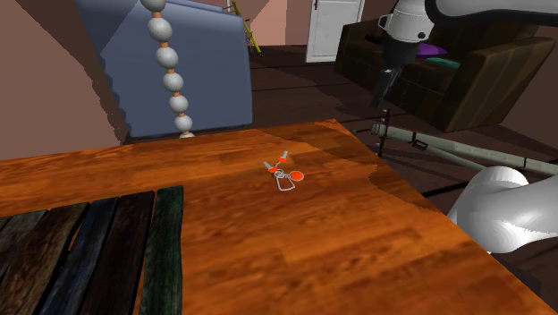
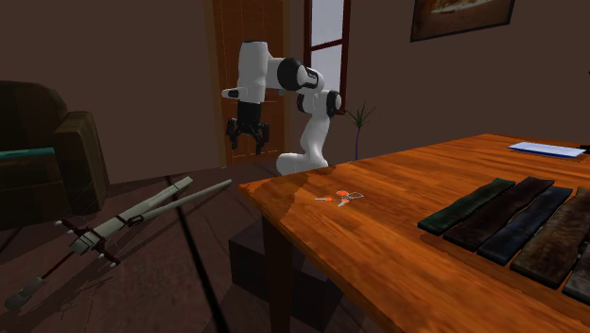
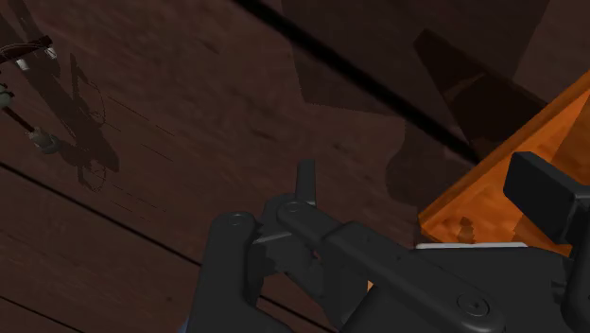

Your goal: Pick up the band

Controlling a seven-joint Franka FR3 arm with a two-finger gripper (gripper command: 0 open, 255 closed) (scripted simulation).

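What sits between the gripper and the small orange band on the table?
Nothing: in the second exterior view, only bare table separates the band from the open gripper, which hangs beyond its edge.

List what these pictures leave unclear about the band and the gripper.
1. Band: too small in the second exterior view to make out its shape or how it lies on the table.
2. Gripper: open in the second exterior view, but side-on in the shoulder view, so its finger gap is hidden there.

Gripper (image 3: pixel 423 189) over dark plank floor (image 3: pixel 189 104), orange wooden table corner (image 3: pixel 482 194) just beside one finger (metal-tipped gear (image 3: pixel 38 140) lies further off).
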